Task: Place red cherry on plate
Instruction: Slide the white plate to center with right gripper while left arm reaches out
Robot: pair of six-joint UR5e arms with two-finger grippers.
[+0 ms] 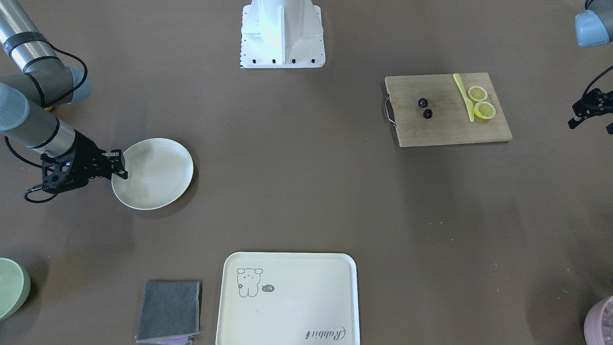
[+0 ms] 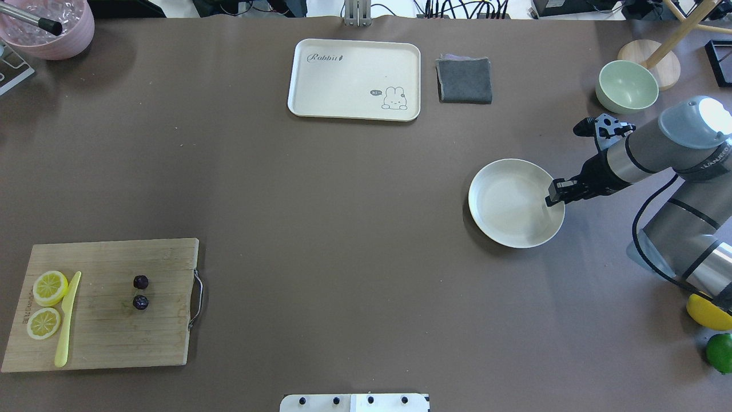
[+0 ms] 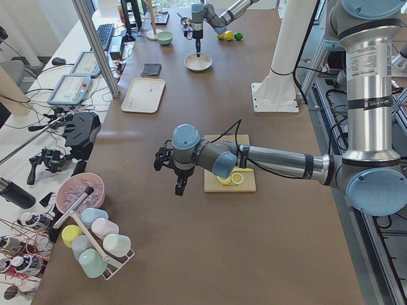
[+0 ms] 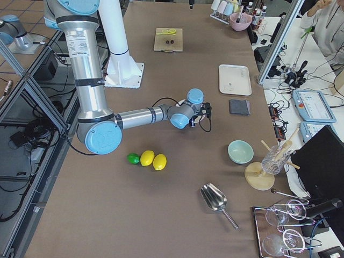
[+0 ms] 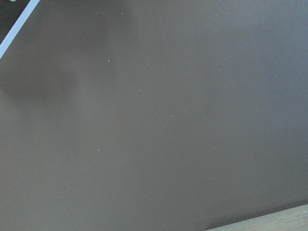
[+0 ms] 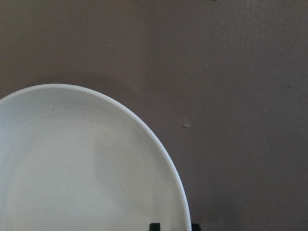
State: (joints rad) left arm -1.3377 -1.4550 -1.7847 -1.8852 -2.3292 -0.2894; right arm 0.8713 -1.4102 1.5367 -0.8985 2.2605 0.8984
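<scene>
The red cherry [image 2: 140, 302], a pair of tiny dark round fruits, lies on a wooden cutting board [image 2: 114, 337] at the near left of the overhead view. It also shows in the front-facing view as the cherry [image 1: 427, 113]. The round cream plate [image 2: 503, 212] sits far off on the right side. My right gripper [image 2: 556, 193] is closing on the plate's rim; in the right wrist view one fingertip [image 6: 154, 226] is inside the plate [image 6: 72, 168]. My left gripper [image 1: 591, 125] hangs open beside the board, holding nothing.
Two lemon slices [image 2: 48, 288] and a yellow knife [image 2: 67, 317] share the board. A cream tray [image 2: 343, 80], grey cloth [image 2: 464, 80] and green bowl [image 2: 626, 86] stand at the far side. A pink bowl [image 2: 48, 28] is far left, and a lemon [image 2: 709, 312] and lime [image 2: 719, 352] near right.
</scene>
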